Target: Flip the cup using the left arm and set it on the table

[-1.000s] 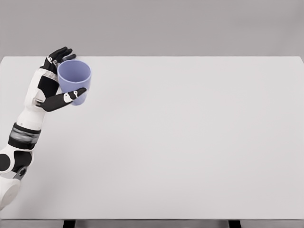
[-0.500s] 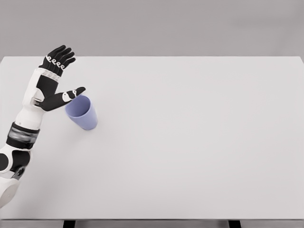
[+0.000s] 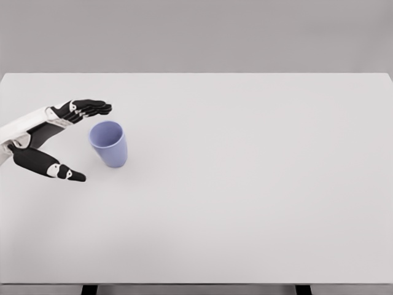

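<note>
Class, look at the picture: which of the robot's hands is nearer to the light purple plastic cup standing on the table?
Left. The left hand is open just to the left of the light purple plastic cup, not touching it. The right hand is not in view.

A cup (image 3: 108,144) stands upright on the desk (image 3: 245,184), mouth up, in the desk's left part and nearer the far edge than the near one. Just left of the cup is the left robot hand (image 3: 52,138), reaching in from the left edge of the view. Its fingers (image 3: 92,107) stretch out behind the cup's left side, and its thumb (image 3: 52,167) points to the right and toward the near edge. The cup sits beside the gap between them, touching neither.
</note>
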Motion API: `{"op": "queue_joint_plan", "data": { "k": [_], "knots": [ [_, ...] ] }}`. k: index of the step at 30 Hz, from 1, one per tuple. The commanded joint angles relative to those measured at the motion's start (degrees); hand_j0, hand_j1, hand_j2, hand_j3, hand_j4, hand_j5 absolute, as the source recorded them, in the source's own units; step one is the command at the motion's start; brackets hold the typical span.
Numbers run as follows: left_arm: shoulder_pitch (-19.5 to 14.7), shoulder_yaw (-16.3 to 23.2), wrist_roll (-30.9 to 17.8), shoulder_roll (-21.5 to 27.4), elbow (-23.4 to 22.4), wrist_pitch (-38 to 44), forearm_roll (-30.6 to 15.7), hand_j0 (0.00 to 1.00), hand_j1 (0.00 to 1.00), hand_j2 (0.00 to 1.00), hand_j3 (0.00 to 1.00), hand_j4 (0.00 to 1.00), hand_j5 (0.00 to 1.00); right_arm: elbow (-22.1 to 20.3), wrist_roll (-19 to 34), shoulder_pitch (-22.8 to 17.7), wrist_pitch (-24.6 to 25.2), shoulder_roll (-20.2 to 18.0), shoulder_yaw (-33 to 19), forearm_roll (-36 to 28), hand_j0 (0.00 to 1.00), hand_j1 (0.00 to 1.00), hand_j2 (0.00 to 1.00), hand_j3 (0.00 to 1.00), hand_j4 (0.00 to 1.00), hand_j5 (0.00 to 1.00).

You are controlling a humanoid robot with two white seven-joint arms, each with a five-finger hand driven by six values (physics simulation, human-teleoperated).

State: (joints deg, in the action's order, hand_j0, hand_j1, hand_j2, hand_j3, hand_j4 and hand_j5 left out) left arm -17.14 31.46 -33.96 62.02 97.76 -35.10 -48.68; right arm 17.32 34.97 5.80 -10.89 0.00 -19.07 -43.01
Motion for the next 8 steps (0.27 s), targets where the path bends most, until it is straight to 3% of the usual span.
{"op": "queue_joint_plan", "data": {
  "k": [1,8],
  "knots": [
    [0.0,0.2,-1.0,1.7,0.6,0.1,-1.4,1.00,1.00,1.00,1.00,1.00,1.00,0.0,0.0,0.0,0.0,0.0,0.0,0.0,1.00,1.00,1.00,1.00,1.00,1.00],
    [0.2,0.4,-1.0,1.4,0.5,0.1,-1.4,1.00,1.00,1.00,1.00,1.00,1.00,0.0,0.0,0.0,0.0,0.0,0.0,0.0,1.00,1.00,1.00,1.00,1.00,1.00]
  ]
}}
